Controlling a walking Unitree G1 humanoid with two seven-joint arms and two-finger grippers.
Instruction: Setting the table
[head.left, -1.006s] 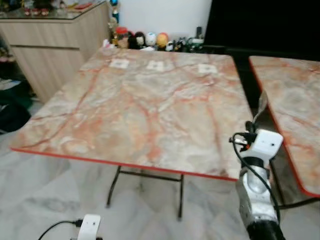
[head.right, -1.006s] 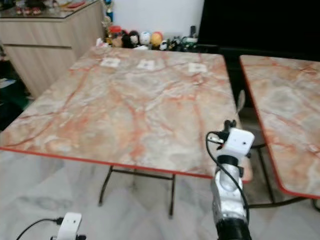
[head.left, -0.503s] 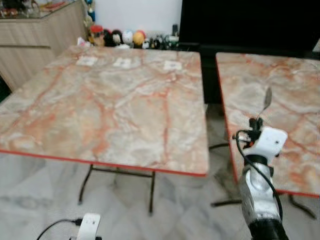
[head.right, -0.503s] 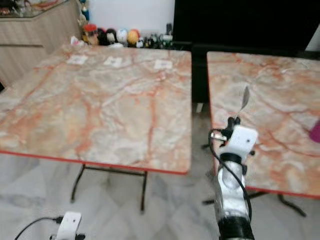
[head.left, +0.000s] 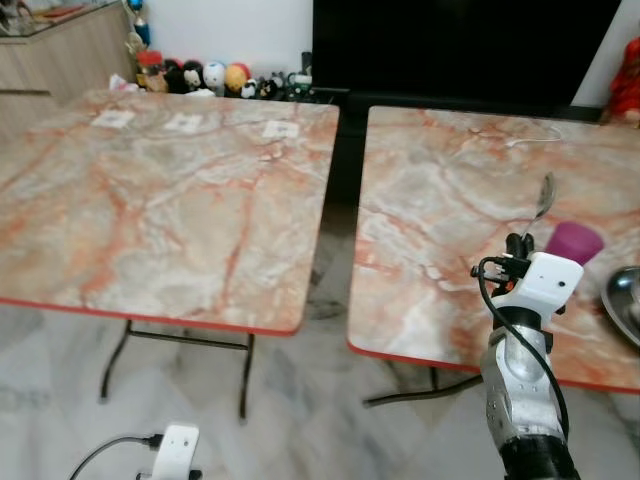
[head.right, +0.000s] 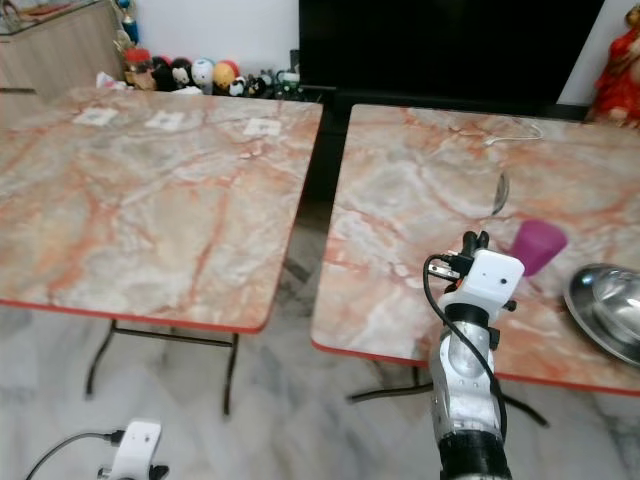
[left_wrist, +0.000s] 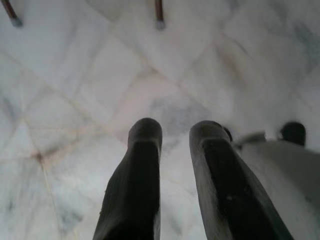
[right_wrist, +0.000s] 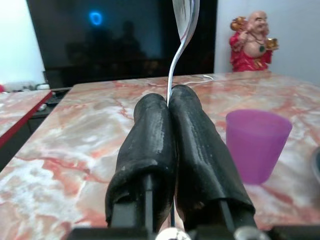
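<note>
While pinched between the right fingers (right_wrist: 170, 107), one spoon (right_wrist: 184, 17); one purple cup (head.right: 538, 245), two tables (head.left: 440, 200).

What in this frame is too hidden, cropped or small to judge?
- Spoon: bowl cut by the right wrist view's top edge; handle hidden between the right hand's fingers.
- Metal bowl: cropped by the eye view's right edge.
- Three white cards on the far table: markings too small.

The shiny steel bowl (head.right: 606, 308) runs off the picture's edge, and the pinched metal spoon's (right_wrist: 181, 30) bowl is cropped.
</note>
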